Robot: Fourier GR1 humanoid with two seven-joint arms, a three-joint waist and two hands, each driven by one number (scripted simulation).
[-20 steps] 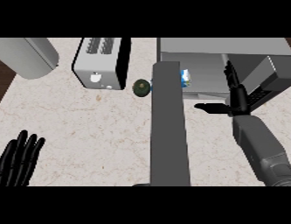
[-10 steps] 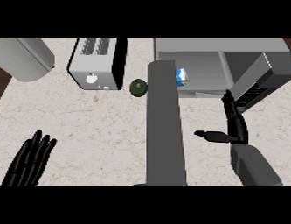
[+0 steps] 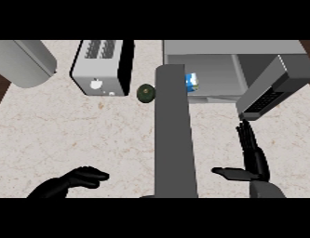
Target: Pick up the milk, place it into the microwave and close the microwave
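Closing up: milk (image 3: 191,82) looks parked inside the microwave (image 3: 216,65), upper right of the frame, so I'd say the door is what's left.
Door: the door (image 3: 275,87) hangs open, sticking out toward me in the middle of the frame.
Right hand: my right hand (image 3: 251,158) sits lower right, fingers straight and pointing up at the keypad panel, thumb out left, holding nothing.
How I'd do it: flat fingers on the door's outer face, sweep right, don't hook the edge.
Left hand: my left hand (image 3: 71,181) is lower left, fingers curled, empty.
Other stuff: toaster (image 3: 102,67) and a dark avocado (image 3: 146,92) up top, out of the way.
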